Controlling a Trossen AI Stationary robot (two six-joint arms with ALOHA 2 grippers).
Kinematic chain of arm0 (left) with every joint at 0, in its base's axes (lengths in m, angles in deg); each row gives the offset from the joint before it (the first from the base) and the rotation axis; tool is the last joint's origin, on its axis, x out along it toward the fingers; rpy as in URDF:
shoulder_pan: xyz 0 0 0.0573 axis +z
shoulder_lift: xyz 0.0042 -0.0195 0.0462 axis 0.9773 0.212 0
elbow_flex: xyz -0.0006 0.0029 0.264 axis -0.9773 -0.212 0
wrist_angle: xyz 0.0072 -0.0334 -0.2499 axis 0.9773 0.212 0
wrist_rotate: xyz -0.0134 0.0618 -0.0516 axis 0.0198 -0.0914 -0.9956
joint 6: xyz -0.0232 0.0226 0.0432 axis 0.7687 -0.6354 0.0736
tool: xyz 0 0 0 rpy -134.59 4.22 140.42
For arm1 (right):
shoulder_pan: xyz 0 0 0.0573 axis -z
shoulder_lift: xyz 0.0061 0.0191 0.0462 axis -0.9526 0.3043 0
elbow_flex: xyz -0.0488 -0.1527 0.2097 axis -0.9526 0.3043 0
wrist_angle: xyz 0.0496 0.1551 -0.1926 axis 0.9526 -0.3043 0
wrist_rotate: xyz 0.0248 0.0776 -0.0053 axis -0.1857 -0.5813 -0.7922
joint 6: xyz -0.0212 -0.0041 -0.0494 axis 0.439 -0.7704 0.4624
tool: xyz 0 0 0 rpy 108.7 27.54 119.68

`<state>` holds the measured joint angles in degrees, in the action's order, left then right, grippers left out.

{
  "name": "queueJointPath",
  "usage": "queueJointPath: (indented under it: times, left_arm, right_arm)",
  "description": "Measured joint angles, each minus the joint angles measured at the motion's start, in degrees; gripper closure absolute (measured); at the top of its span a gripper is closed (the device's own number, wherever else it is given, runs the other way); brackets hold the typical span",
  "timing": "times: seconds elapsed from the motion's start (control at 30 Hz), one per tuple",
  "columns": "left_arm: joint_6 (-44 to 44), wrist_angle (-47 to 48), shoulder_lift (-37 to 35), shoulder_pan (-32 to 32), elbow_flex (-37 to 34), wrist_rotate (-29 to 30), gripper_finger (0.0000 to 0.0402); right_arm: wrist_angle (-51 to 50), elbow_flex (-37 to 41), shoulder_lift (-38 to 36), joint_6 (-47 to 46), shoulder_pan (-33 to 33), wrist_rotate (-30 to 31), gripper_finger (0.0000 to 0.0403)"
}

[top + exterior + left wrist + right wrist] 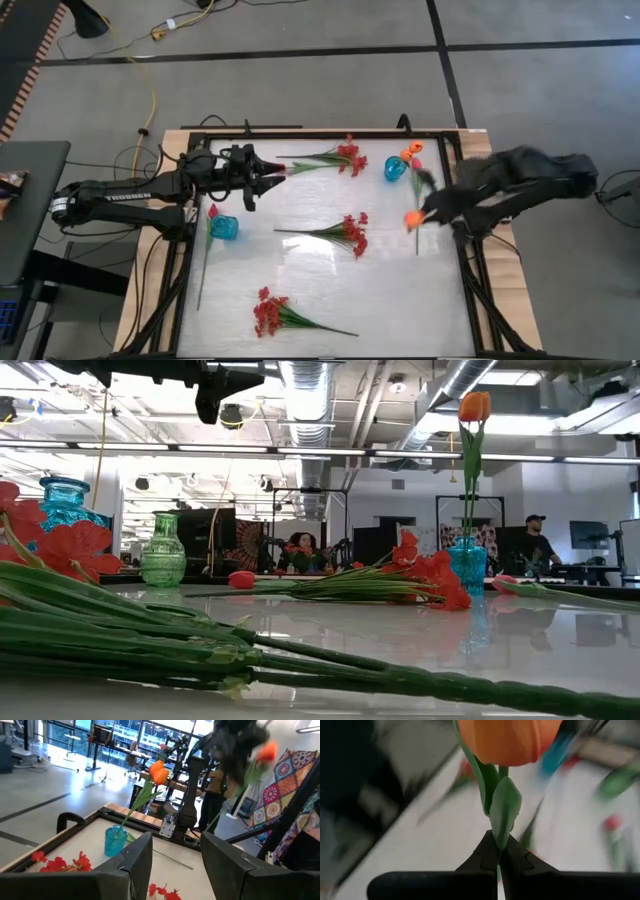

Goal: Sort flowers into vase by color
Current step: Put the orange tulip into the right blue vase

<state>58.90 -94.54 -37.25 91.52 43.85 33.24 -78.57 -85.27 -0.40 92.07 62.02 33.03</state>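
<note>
— Holding anything, the right gripper [498, 851]?
— Yes, its jaws are pinched together on the stem of an orange tulip [509, 737], lifted above the table's [400, 300] right side, near the blue vase [394, 168] that has an orange tulip standing in it.
— And the left gripper [175, 857]?
— Jaws apart, empty, near the table's far left part, pointing at a red spray [345, 156].

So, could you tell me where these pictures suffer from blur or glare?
Right wrist view: the orange tulip in the right gripper is sharp, everything behind it smeared. High view: the right arm is blurred. Low view: the table mirrors the ceiling lights.
</note>
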Motion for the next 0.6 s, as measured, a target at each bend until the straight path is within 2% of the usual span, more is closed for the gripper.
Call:
queueJointPath:
  times: [0.17,0.3,0.47,0.53,0.6]
  left_arm:
    - [-0.55,-0.02,0.0,-0.01,0.0,0.51,0.0246]
    - [-0.71,0.02,0.0,-0.02,0.0,0.61,0.0246]
    - [-1.25,0.09,0.0,-0.01,0.0,0.67,0.0246]
    - [-1.54,0.07,0.0,-0.02,0.0,0.84,0.0246]
    - [-1.58,0.07,0.0,0.0,0.0,1.16,0.0246]
  right_arm:
    - [12.53,-0.98,-7.25,0.01,5.78,6.33,0.0376]
    - [22.59,-1.05,-10.3,0.53,11.53,11.66,0.0376]
    - [33.76,-1.06,-9.24,-5.74,20.77,14.36,0.0378]
    - [35.48,-1.06,-7.55,-10.75,25.25,17.08,0.0378]
    - [34.56,-1.04,-5.35,-14.34,30.4,17.27,0.0378]
